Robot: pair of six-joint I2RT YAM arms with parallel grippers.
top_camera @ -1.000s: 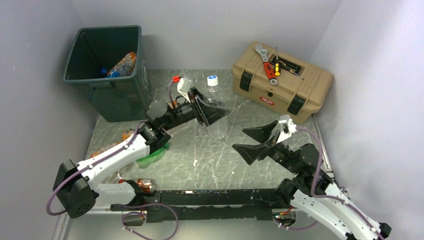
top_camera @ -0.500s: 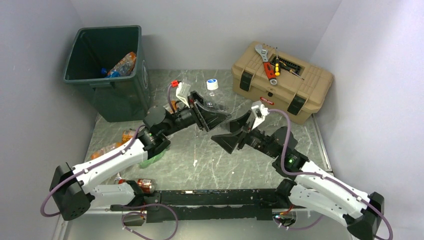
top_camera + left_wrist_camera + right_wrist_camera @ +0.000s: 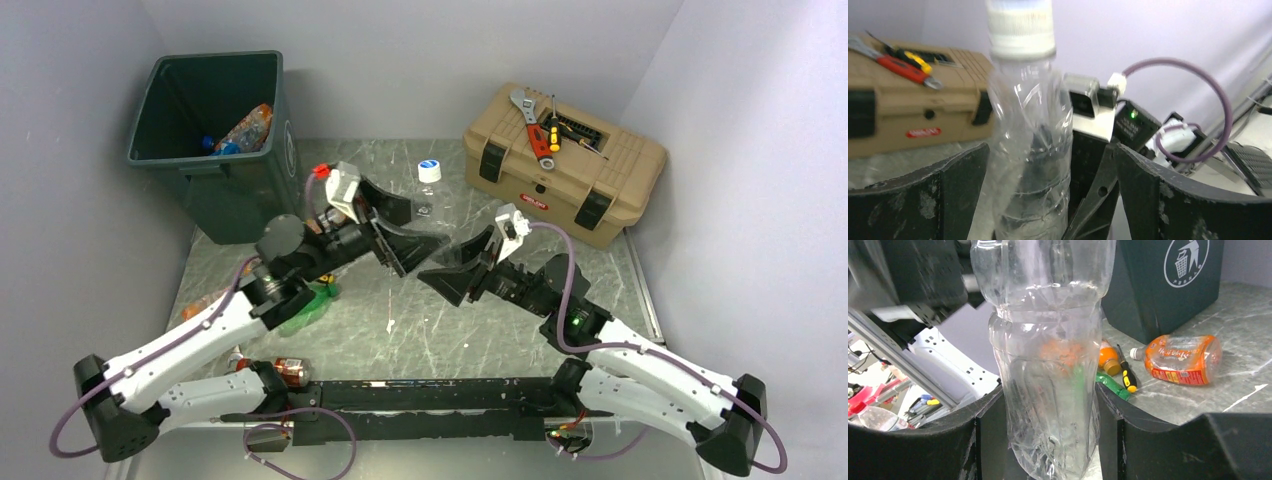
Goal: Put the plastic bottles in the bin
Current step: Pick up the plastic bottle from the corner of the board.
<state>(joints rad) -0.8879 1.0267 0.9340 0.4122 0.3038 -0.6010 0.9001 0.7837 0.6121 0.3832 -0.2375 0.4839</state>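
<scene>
The grey marbled surface (image 3: 440, 330) carries a tall dark green bin (image 3: 205, 190) at the far left corner and a tan toolbox (image 3: 600, 165) at the far right; inside the bin lie orange bottles (image 3: 248, 128) with blue caps.

Both arms reach to the middle and meet at one clear bottle (image 3: 1028, 125), which stands upright between the bin and the toolbox and has a white cap (image 3: 1020, 27). The left claw (image 3: 1050, 155) is spread wide around this bottle; the bottle is at one finger, and a gap shows before the other finger, so nothing is gripped. The right claw (image 3: 1049, 395) comes from the opposite side; the bottle fills the space between its two fingers, but I cannot tell if they press it.

An orange bottle (image 3: 1183, 360) lies on its side on the surface near the front of the bin; a green bottle (image 3: 305, 312) lies under the left arm. A wrench (image 3: 530, 120) with a red handle rests on the toolbox lid; a yellow-handled screwdriver (image 3: 1124, 371) lies beside the green bottle.
</scene>
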